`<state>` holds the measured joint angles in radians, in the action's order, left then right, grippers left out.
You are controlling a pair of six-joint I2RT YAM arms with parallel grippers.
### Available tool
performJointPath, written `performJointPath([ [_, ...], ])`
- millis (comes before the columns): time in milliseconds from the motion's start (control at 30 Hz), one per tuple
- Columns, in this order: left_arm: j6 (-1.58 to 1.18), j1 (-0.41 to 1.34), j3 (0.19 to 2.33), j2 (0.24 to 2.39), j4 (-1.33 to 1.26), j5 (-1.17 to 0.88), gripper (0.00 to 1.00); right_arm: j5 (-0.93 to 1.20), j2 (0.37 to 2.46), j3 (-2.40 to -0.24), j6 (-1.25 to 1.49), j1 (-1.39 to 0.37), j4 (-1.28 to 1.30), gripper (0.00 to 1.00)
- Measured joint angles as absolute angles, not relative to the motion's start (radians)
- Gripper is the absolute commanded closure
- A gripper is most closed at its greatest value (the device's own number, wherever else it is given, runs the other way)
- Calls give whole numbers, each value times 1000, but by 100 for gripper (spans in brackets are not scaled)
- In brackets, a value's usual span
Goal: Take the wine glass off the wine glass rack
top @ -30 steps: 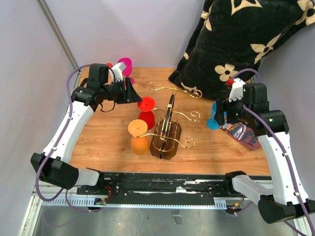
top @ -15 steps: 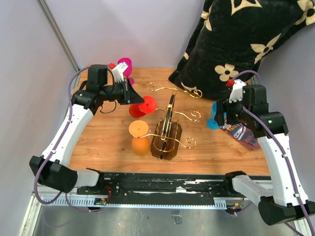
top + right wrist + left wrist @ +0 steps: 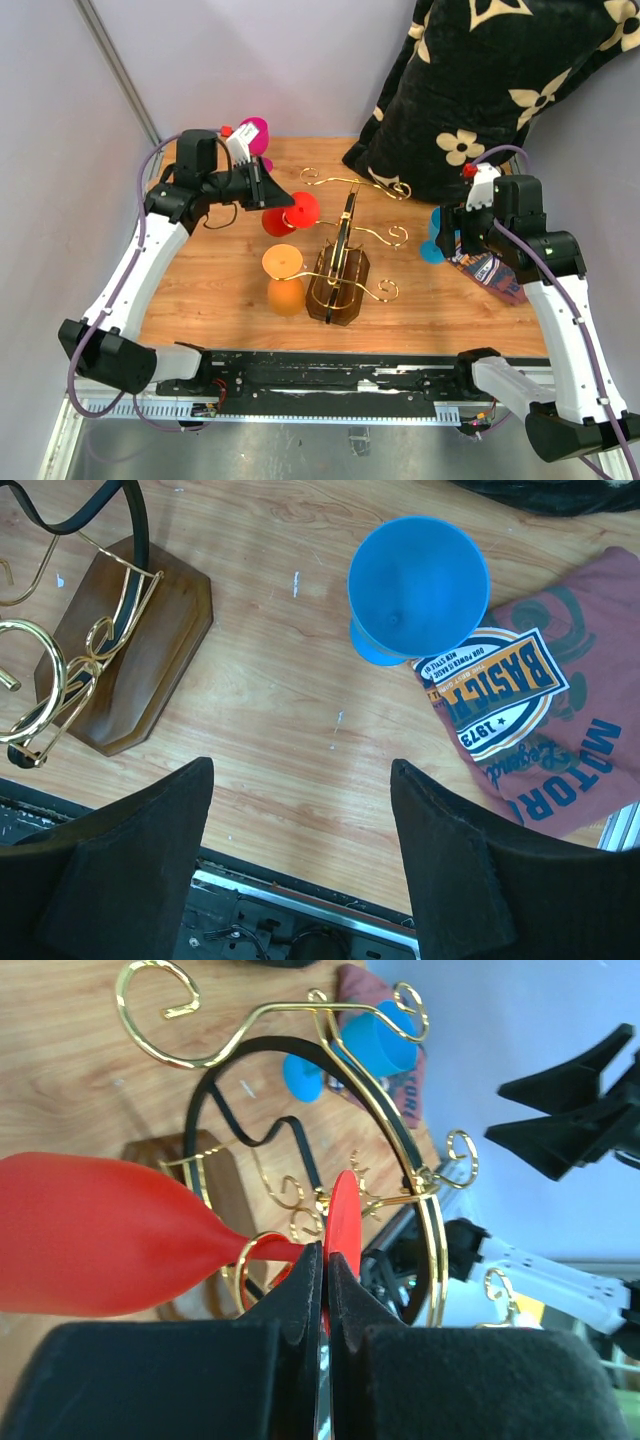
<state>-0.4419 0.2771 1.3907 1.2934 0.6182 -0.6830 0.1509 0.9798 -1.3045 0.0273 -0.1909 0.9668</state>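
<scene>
Far left, at the back of the table [image 3: 200, 270]: a pink glass [image 3: 253, 133] stands behind my left wrist.

My left gripper [image 3: 268, 196] has its fingers pressed together on the foot of the red wine glass [image 3: 290, 214]. In the wrist view the pinch [image 3: 326, 1260] sits right at the foot, which shows edge-on, and the bowl [image 3: 100, 1235] points off to the left. The glass hangs upside down, tilted, in the air, just left of the wine glass rack [image 3: 345, 262]. A gold curl shows by the stem, but I cannot tell if it touches.

An orange glass [image 3: 284, 278] hangs on the rack's near left arm. The rack's brown base [image 3: 222, 1185] sits on the wood.

Right of the rack a blue glass [image 3: 433, 246] stands upright [image 3: 418, 585], touching the edge of a printed shirt [image 3: 540, 720].

My right gripper [image 3: 455, 235] hangs above that glass with its fingers [image 3: 130, 870] spread wide, holding nothing.
</scene>
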Motion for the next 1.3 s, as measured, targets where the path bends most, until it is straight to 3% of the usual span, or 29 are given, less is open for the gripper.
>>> performJointPath([
  [233, -499, 275, 1363, 1332, 534, -780, 99, 136, 972, -1296, 27, -191, 966, 27],
  [467, -428, 268, 1469, 1347, 655, -699, 100, 130, 970, -1290, 27, -191, 965, 27],
  [833, -390, 237, 1435, 1247, 743, -682, 99, 130, 965, -1285, 27, -191, 963, 27],
  [1300, -659, 265, 1228, 1282, 302, -903, 99, 126, 941, -1285, 28, -191, 963, 27],
])
